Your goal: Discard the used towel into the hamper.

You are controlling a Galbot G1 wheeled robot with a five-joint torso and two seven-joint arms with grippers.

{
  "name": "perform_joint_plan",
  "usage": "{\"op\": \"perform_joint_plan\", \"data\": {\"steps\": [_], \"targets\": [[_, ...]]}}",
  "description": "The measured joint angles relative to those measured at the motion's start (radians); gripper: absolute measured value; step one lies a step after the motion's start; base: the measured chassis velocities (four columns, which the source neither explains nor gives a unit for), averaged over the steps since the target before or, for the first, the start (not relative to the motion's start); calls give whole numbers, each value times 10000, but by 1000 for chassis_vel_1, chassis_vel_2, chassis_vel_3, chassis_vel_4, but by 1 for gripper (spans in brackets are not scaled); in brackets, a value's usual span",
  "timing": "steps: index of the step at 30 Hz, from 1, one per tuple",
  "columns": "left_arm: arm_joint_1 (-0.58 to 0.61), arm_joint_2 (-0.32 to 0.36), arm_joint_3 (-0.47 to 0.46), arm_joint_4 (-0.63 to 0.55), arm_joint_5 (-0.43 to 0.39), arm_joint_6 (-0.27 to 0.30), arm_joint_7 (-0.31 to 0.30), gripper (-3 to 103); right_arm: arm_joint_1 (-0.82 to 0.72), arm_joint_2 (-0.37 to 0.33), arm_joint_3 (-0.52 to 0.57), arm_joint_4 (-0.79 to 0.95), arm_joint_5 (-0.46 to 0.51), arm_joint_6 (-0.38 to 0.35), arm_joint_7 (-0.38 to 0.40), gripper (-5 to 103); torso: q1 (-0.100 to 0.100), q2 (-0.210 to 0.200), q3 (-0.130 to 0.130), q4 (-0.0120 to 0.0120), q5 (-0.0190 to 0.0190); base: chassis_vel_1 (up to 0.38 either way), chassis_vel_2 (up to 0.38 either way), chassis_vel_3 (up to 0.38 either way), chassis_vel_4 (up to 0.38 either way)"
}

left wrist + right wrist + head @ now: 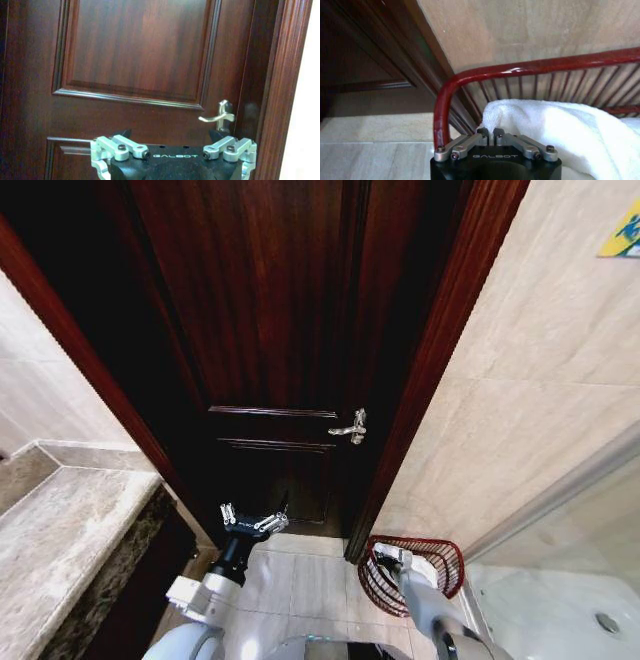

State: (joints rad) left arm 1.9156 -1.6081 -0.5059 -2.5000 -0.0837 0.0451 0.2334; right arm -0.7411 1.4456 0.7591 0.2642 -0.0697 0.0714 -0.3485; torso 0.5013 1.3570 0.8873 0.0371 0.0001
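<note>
1. White terry cloth fills your nearest view: the towel (560, 127), thick and nubbly, lies bunched inside the hamper (530, 69), and your right gripper (490, 132) sits at its folded edge with the jaws drawn together. You cannot tell whether cloth is pinched between them.
2. From the head view, your right gripper (388, 557) is down within the hamper (445, 565), a round openwork basket of dark red wire with a smooth glossy rim and thin upright ribs. It stands on the pale tiled floor (315, 580), just beside the door frame and against the beige marble-look wall (520, 380).
3. Your left gripper (253, 521) hangs over the floor in front of the door, well apart from the hamper, its jaws spread wide and holding nothing. The left wrist view shows the same spread, with metal links at either side (170, 144).
4. At your left, a speckled stone ledge (60, 530) runs along the wall.
5. Farthest off stands the door (260, 330), dark polished wood with raised moulded panels and a curved silver lever handle (352, 428).
</note>
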Motion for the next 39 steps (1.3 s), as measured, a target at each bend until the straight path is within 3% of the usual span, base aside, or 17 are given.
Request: {"op": "perform_joint_plan", "data": {"steps": [1, 6, 8, 12, 16, 17, 21, 23, 27, 28, 33, 36, 37, 39], "targets": [[0, 0, 0, 0, 0, 0, 0, 100, -9, -45, 0, 12, -17, -80, 60, 1, 0, 0, 0, 1, 1, 0, 0, 0, 0], [0, 0, 0, 0, 0, 0, 0, 100, -11, -292, 2, 192, 70, -273, 255, 19, 0, 0, 0, 0, 0, 0, 0, 0, 0], [0, 0, 0, 0, 0, 0, 0, 100, -17, -315, 1, 234, 104, -288, 268, 19, 0, 0, 0, 0, 0, 0, 0, 0, 0], [0, 0, 0, 0, 0, 0, 0, 100, -389, -467, -42, 1017, 247, -505, 272, 41, 0, 0, 0, 0, -2, 0, 0, 0, 0], [0, 0, 0, 0, 0, 0, 0, 100, -829, -537, -38, 1602, 216, -454, 261, 52, 0, 0, 0, 1, 1, 0, 0, 0, 0], [0, 0, 0, 0, 0, 0, 0, 100, -1135, -608, -25, 1933, 216, -306, 191, 63, 0, -1, 0, 1, -1, 0, 0, 0, 0], [0, -1, 0, 0, 0, 0, 0, 100, -1753, -735, -36, 2650, 352, -167, 65, 68, 0, -1, 0, -1, 2, 0, 0, 0, 0], [0, 0, 0, 0, 0, 0, 0, 100, -2631, -895, -130, 4028, 970, -184, 21, 84, 0, -1, 0, -1, -1, 0, 0, 0, 0], [0, 0, 0, 0, 0, 1, 0, 100, -3748, -1070, -175, 5730, 1726, -148, -134, 90, 0, 0, -1, 3, -2, 0, 0, 0, 0], [0, -1, -1, 0, 0, 0, 0, 100, -4467, -1120, -143, 6694, 2086, -76, -170, 98, 0, -1, 0, -1, -3, 0, 0, 0, 0], [0, -1, 0, 0, 0, 0, 0, 100, -6175, -1011, 202, 9020, 2567, 449, 37, 100, -2, 0, -1, -3, -4, 0, 0, 0, 0], [0, -1, 0, 0, 0, 0, 0, 100, -7333, -899, 386, 10658, 3266, 665, 98, 100, -1, 0, -1, -1, 0, 0, 0, 0, 0], [0, 0, -1, 0, 0, 0, 0, 100, -8126, -764, 461, 11906, 3769, 744, 126, 100, -1, 0, -2, -1, -6, 0, 0, 0, 0], [0, 0, 1, 0, 0, 0, 2, 100, -8380, -700, 467, 12317, 3883, 809, 151, 100, -1, 0, -1, -1, -6, 0, 0, 0, 0]]}}
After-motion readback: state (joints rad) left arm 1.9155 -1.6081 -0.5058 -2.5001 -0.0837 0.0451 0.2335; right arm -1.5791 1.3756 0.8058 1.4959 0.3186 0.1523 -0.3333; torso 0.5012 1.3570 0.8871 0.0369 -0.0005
